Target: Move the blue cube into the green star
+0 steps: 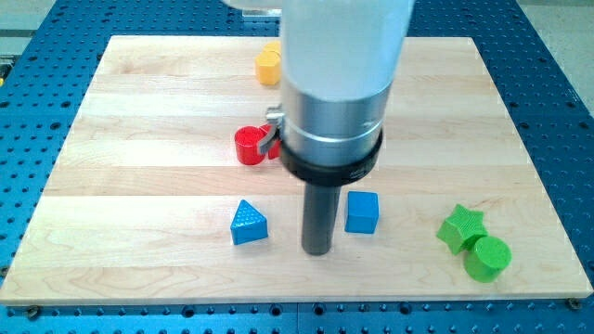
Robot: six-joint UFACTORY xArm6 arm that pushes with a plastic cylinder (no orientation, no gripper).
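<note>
The blue cube (362, 211) sits on the wooden board (139, 139) right of centre, near the view's bottom. The green star (461, 226) lies further to the view's right, touching a green cylinder (487, 257) at its lower right. My tip (317, 250) rests on the board just to the view's left of the blue cube, with a small gap between them. The rod hangs from a large silver and black arm body that hides the board's middle.
A blue triangular block (248, 223) lies to the view's left of my tip. A red block (251, 146) sits above it, partly hidden by the arm. A yellow block (268, 64) lies near the view's top edge.
</note>
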